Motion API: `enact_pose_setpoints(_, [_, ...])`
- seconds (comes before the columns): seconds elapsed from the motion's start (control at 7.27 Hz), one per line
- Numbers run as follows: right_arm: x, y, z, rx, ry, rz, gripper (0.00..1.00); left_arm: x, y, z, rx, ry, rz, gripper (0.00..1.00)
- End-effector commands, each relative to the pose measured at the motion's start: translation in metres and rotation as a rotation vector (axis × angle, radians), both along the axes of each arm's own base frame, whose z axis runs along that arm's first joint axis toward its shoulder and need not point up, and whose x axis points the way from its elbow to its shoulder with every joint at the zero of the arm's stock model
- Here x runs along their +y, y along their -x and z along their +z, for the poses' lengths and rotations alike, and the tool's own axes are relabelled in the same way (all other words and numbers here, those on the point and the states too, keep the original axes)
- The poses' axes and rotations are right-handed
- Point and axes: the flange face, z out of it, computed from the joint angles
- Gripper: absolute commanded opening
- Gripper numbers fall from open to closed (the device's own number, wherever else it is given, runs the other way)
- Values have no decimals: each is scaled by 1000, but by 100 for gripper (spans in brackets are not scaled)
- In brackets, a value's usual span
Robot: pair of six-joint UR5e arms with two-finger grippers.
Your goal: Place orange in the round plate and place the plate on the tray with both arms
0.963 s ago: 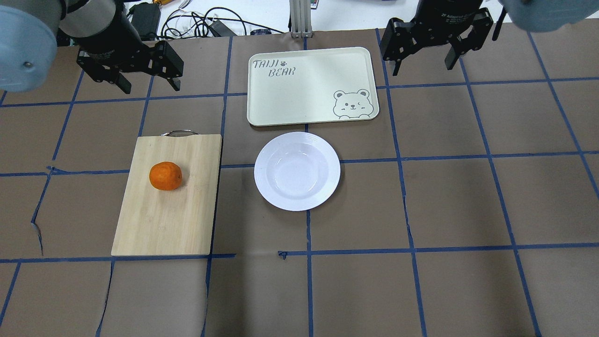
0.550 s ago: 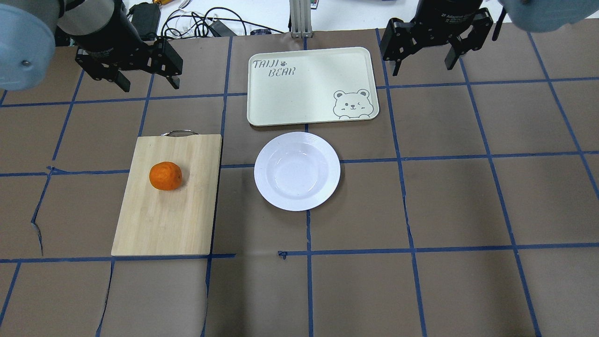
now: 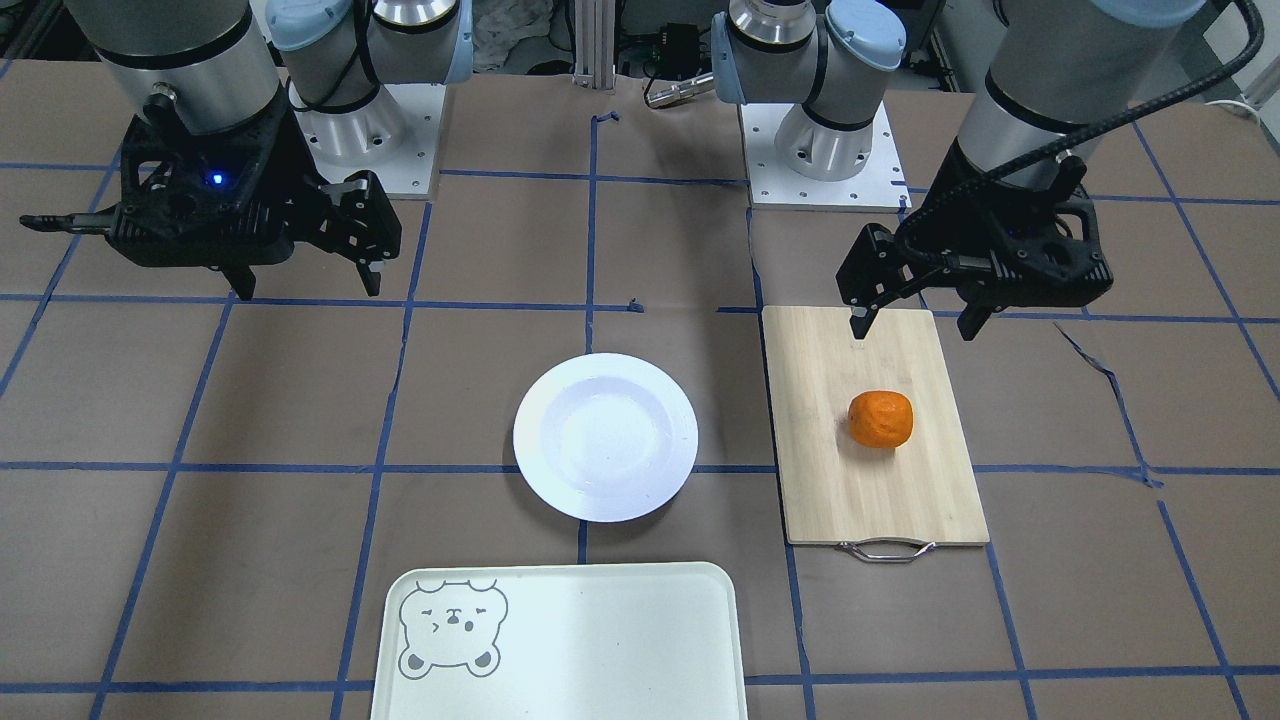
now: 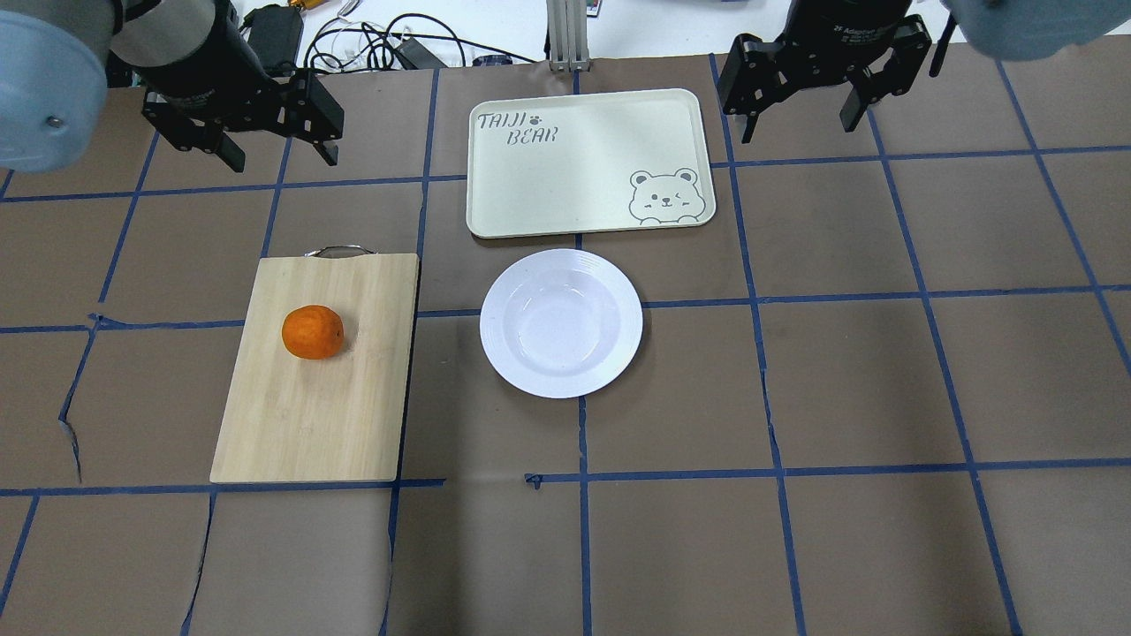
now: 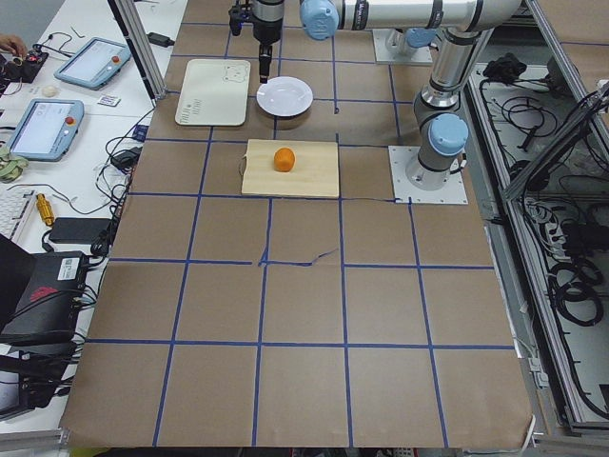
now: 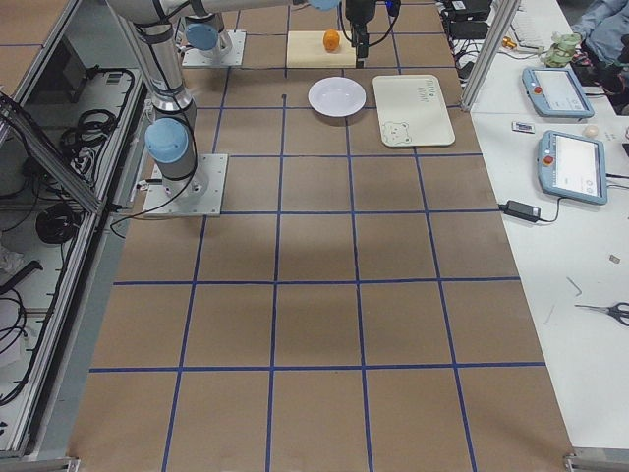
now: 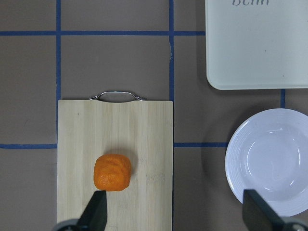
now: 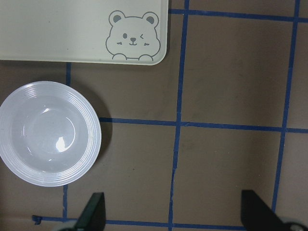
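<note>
The orange (image 4: 313,332) (image 3: 881,418) lies on a bamboo cutting board (image 4: 309,424) at the table's left. In the middle sits the round plate (image 4: 561,322) (image 3: 605,436), white and with nothing in it. Just beyond it lies the pale tray (image 4: 588,163) (image 3: 560,640) with its bear drawing. My left gripper (image 4: 284,163) (image 3: 913,330) hangs open, high above the table; the left wrist view shows the orange (image 7: 112,172) just ahead of one fingertip. My right gripper (image 4: 800,131) (image 3: 308,290) hangs open to the right of the tray, holding nothing.
The cutting board's metal handle (image 4: 338,251) points to the far side. Cables (image 4: 371,44) and an aluminium post (image 4: 565,35) lie past the far edge. Both arm bases (image 3: 360,130) (image 3: 830,150) stand at the robot's side. Brown paper with blue tape lines covers the table.
My left gripper has drifted slightly toward the far edge in the overhead view. The right gripper, orange, plate and tray have not moved.
</note>
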Motion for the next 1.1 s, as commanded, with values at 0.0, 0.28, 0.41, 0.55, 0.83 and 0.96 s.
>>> enact_pose_setpoints(0.0, [0, 0, 0, 0, 0, 0, 100, -3, -7, -34, 4, -81, 14, 100])
enact_pose_setpoints(0.28, [0, 0, 0, -1, 0, 1, 100, -1, -23, -81, 15, -163, 40, 100])
enact_pose_setpoints(0.41, [0, -1, 0, 2, 0, 3, 100, 2, -55, -98, 26, -198, 113, 100])
enact_pose_setpoints(0.55, [0, 0, 0, 3, 0, 3, 100, -1, -78, -118, 38, -233, 144, 100])
enact_pose_setpoints(0.83, [0, 0, 0, 3, 0, 3, 100, -14, -88, -156, 41, -298, 163, 100])
enact_pose_setpoints(0.96, [0, 0, 0, 3, 0, 3, 100, -19, -90, -176, 48, -329, 166, 100])
